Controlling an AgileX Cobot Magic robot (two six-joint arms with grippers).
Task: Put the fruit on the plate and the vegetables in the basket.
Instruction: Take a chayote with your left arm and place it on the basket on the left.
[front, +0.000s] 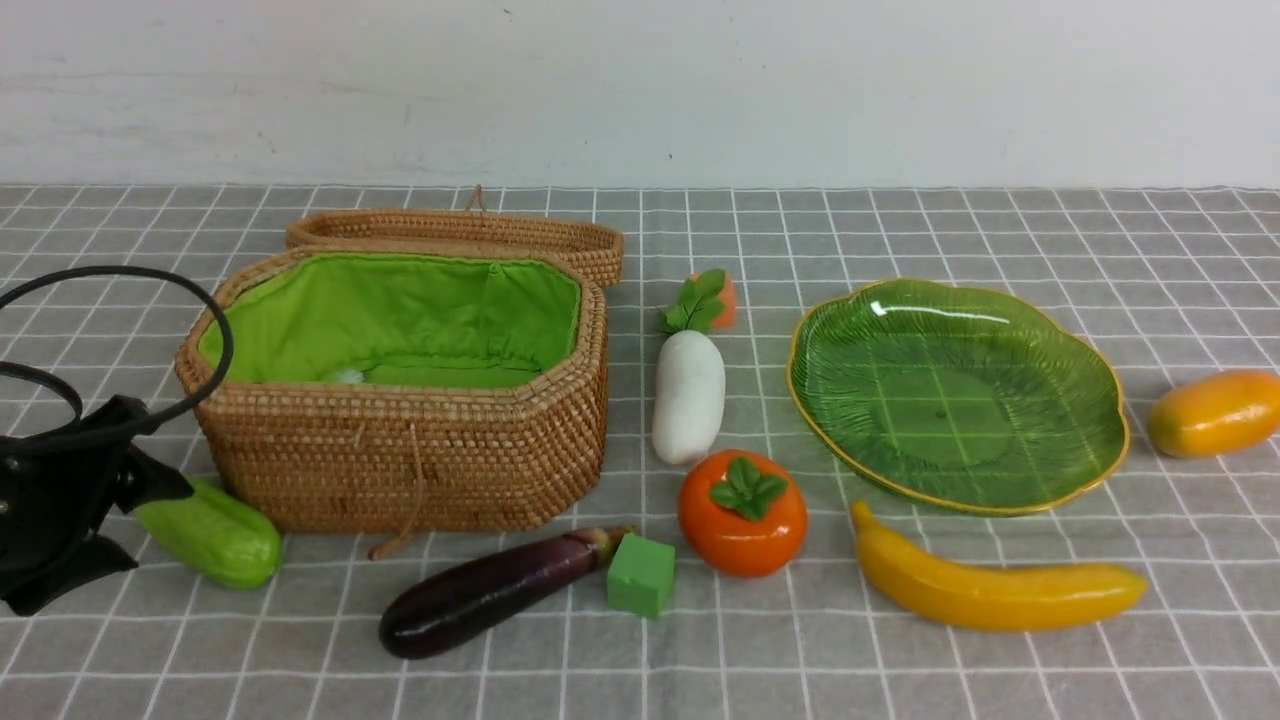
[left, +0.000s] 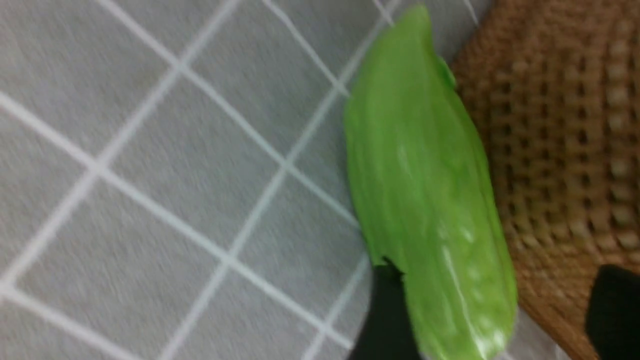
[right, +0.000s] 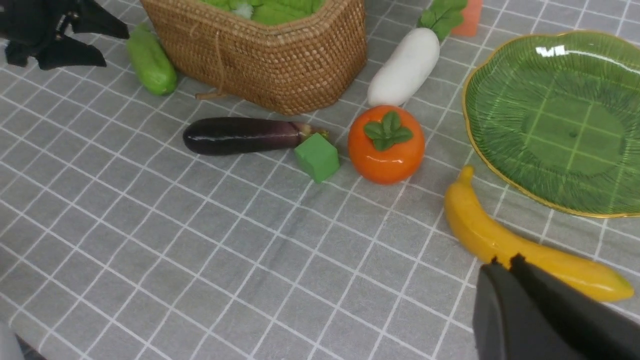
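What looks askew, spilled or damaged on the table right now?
No damage or spill shows. Slightly odd: the orange cube sits behind the leaves of the white radish, partly hidden by them, and the green cube is right by the stem end of the eggplant; neither cube is fruit or vegetable.

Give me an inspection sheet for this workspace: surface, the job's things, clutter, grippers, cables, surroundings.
Surface: gray cloth with white grid.
Vegetables: gourd beside the basket; eggplant and radish on the cloth.
Fruit: persimmon, banana and mango outside the plate.
Plate: green, nothing on it.
Basket: upright, open, green lining.
Clutter: green cube by the eggplant tip; orange block behind the radish leaves.
Left gripper: open at the gourd, not gripping.
Right gripper: shut, empty.
Cables: black loop near the left gripper.
Surroundings: pale, marked wall.
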